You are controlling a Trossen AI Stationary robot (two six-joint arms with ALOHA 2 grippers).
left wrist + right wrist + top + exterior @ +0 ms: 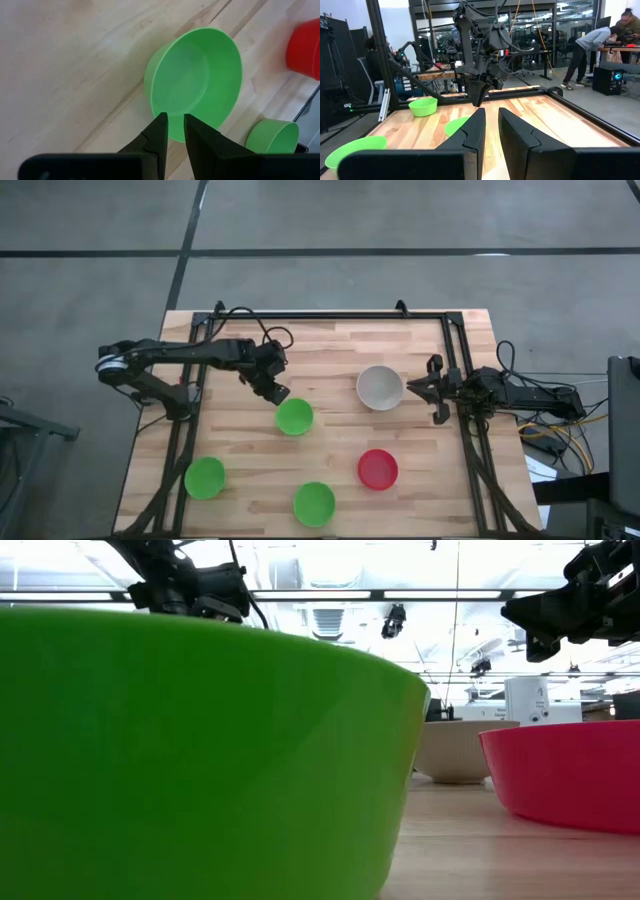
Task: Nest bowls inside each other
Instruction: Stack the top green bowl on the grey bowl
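Bowls (294, 417) upright — mouths skyward

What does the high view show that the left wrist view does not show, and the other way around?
Only the high view shows all five bowls apart on the table: the grey-white bowl and the green bowl near the left edge appear nowhere in the wrist picture. It also shows the right gripper beside the grey-white bowl.

Only the left wrist view shows the narrow gap between the left gripper fingers, just above the rim of the middle green bowl.

Both show that bowl, the red bowl and another green bowl.
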